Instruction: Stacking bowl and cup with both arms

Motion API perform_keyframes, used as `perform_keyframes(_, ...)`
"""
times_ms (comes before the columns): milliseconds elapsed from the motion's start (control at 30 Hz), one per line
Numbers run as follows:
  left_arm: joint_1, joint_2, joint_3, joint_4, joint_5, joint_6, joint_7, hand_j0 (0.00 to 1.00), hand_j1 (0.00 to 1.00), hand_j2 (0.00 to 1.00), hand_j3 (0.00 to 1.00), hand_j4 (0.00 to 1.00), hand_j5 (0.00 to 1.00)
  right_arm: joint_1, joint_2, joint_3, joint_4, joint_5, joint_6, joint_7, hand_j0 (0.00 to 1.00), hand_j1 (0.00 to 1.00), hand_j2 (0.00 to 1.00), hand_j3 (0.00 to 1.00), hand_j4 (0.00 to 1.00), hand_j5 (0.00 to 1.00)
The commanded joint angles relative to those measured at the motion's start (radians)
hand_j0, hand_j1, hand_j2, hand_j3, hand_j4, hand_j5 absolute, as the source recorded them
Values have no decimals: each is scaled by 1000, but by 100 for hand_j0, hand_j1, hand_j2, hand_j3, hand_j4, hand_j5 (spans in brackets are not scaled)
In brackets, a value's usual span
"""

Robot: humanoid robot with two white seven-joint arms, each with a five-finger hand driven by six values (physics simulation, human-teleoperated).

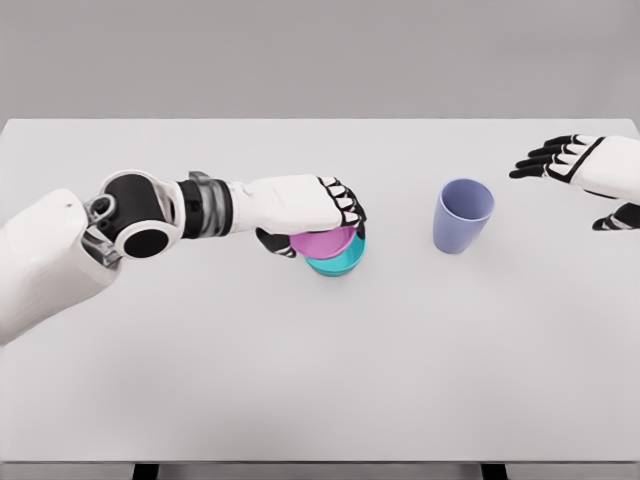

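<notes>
The pink bowl (325,241) sits tilted in the teal bowl (340,263), the left hand (300,210) curled over its rim, fingers gripping, probably to seat it. Right of the teal bowl stands the lavender cup (463,214) on the surface (300,380); beyond it the right hand (580,165) hovers, fingers spread, holding nothing, likely ready for the cup.

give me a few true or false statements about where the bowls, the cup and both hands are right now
1. The left hand holds the pink bowl over the teal bowl. True.
2. The lavender cup lies on its side. False: it stands upright on the table.
3. The right hand grips the cup. False: it hovers apart from it, fingers spread.
4. The cup is to the right of the bowls. True.
5. The cup sits inside the pink bowl. False: it stands apart.
</notes>
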Motion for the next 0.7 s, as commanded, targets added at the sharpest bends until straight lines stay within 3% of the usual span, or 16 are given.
perform_keyframes(0,0,-13,-5,4,-5,5,1,66,66,66,66,66,66,0,-4,-1,0,-5,3,0,100,100,100,100,100,100)
perform_keyframes(667,-9,-68,-8,89,-29,-6,1,67,67,67,67,67,67,6,2,7,-5,-5,3,0,100,100,100,100,100,100)
